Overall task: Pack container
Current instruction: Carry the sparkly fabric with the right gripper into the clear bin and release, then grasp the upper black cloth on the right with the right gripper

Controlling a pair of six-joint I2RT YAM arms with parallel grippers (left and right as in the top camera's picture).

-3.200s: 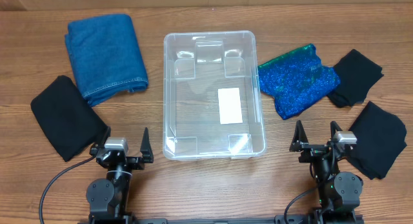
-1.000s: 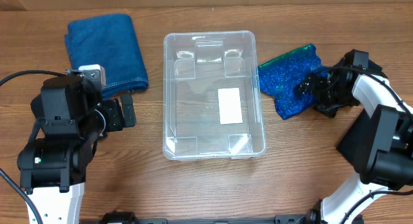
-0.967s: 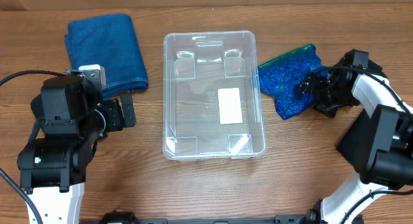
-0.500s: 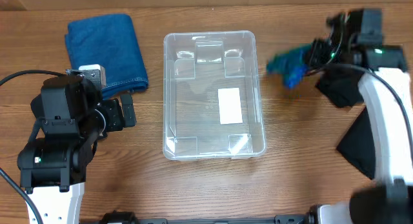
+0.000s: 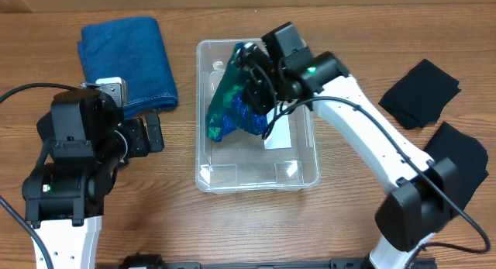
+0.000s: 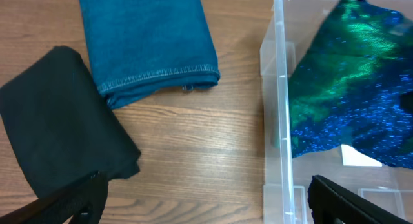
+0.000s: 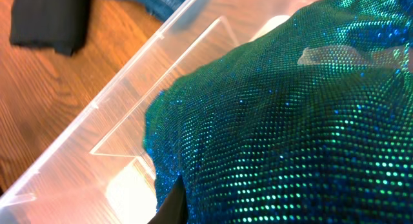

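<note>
since half a second ago the right hand (image 5: 249, 81) has swung from the far right of the desk (image 5: 232, 230) to a spot over the container (image 5: 256, 185), bringing the sparkly blue-green cloth (image 5: 229, 106) with it. that hand is clamped on the cloth's upper part, and the cloth hangs down from it in a loose drape, its lower end inside the container's left half. in the right wrist view the sequined fabric fills a little over half the picture, with the clear container wall beside it. the container sits in the middle of the desk, and its white label (image 5: 277, 139) shows partly past the cloth's edge. the left hand (image 5: 146, 135) hangs to the left of the container, apart from it, with its fingers spread wide and nothing between them. below it, in the left wrist view, lies a folded black cloth (image 6: 58, 127), and just beyond that a folded blue denim cloth (image 5: 128, 63). two more black cloths (image 5: 422, 91) lie at the far right of the desk, well apart from the container.
</note>
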